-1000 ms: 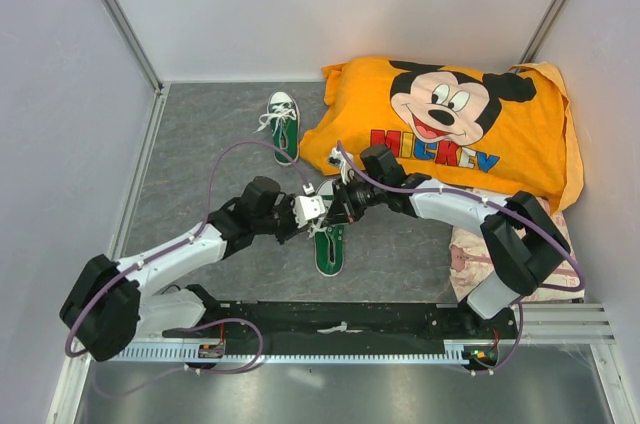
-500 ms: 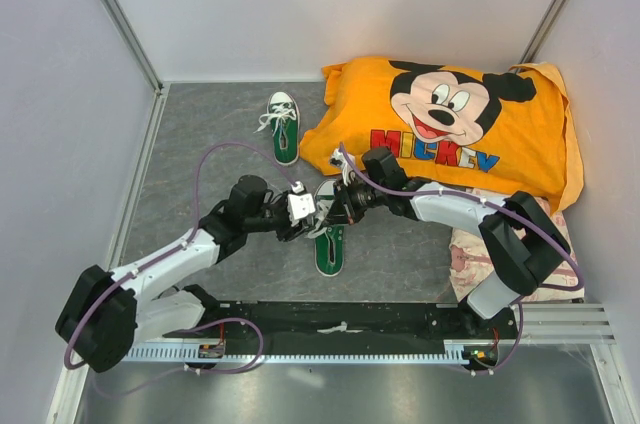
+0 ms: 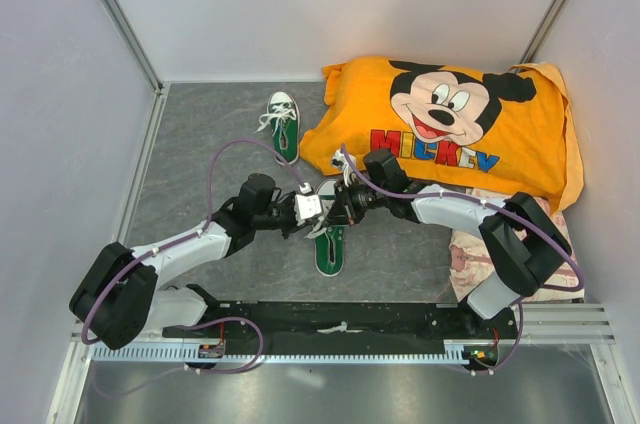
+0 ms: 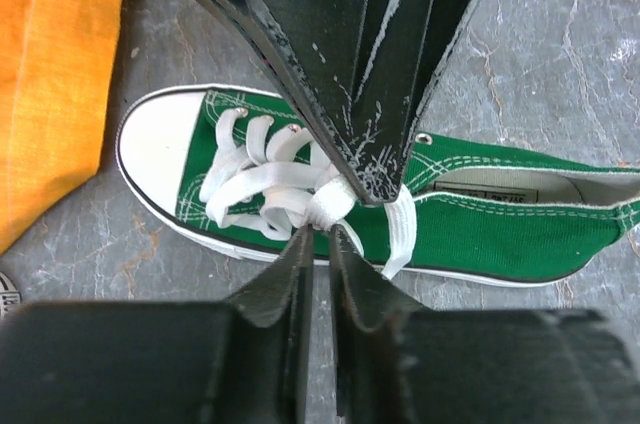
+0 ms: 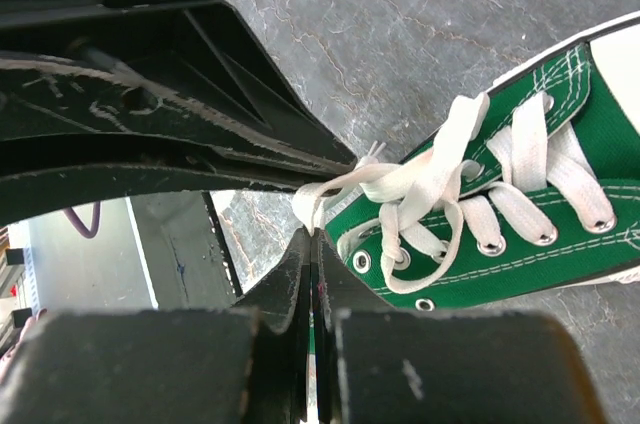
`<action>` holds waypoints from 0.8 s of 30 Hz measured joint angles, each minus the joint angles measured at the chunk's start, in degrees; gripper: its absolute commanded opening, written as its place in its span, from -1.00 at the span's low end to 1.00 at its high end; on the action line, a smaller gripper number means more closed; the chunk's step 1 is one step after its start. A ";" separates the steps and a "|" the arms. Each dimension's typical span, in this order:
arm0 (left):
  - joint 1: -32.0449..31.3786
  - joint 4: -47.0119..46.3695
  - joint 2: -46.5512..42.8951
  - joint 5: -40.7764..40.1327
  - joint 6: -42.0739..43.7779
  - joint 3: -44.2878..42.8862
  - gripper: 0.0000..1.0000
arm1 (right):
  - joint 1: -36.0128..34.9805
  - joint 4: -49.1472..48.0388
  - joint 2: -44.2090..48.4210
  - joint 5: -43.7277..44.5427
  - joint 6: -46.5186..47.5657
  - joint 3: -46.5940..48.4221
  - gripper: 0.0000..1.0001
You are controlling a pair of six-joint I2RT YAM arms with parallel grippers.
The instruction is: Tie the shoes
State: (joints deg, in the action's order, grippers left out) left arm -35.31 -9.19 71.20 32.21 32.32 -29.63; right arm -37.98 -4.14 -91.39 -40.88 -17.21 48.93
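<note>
A green sneaker (image 3: 329,244) with white toe cap lies in the middle of the floor, toe pointing away; both grippers meet over its laces. My left gripper (image 3: 318,211) is shut on a white lace (image 4: 328,199) at the knot, above the shoe (image 4: 480,229). My right gripper (image 3: 332,210) is shut on a loop of the same shoe's lace (image 5: 318,199), with the shoe (image 5: 530,244) to its right. The second green sneaker (image 3: 284,127) lies farther back, its laces tied, next to the pillow.
An orange Mickey Mouse pillow (image 3: 450,124) fills the back right. A pink patterned cloth (image 3: 470,254) lies under the right arm. Grey walls close the floor on the left, back and right. A black rail (image 3: 340,324) runs along the near edge.
My left arm has shifted a little, its gripper moving right toward the right gripper over the shoe's laces. The right arm has barely moved.
</note>
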 measured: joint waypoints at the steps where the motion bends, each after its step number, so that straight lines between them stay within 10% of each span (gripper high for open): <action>1: 0.00 -0.24 0.00 0.11 0.26 -0.02 -0.80 | 0.00 -0.22 0.07 0.00 -0.09 -0.15 -1.00; 4: 0.13 -0.90 0.00 0.72 0.70 -0.04 -0.89 | 0.00 -0.68 0.13 -0.02 -0.61 -0.50 -0.93; 11: 0.26 -2.08 0.33 1.64 2.03 -0.35 -0.96 | 0.00 -0.57 0.13 -0.61 -0.61 -0.33 -0.02; 24: 0.26 -1.88 0.94 4.09 6.69 -0.44 -0.96 | 2.23 9.79 0.26 -2.38 5.57 7.02 -0.26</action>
State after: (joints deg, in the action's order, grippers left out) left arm -35.05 -11.07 72.14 36.29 39.00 -30.06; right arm -35.75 5.65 -91.13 -43.27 -11.64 55.94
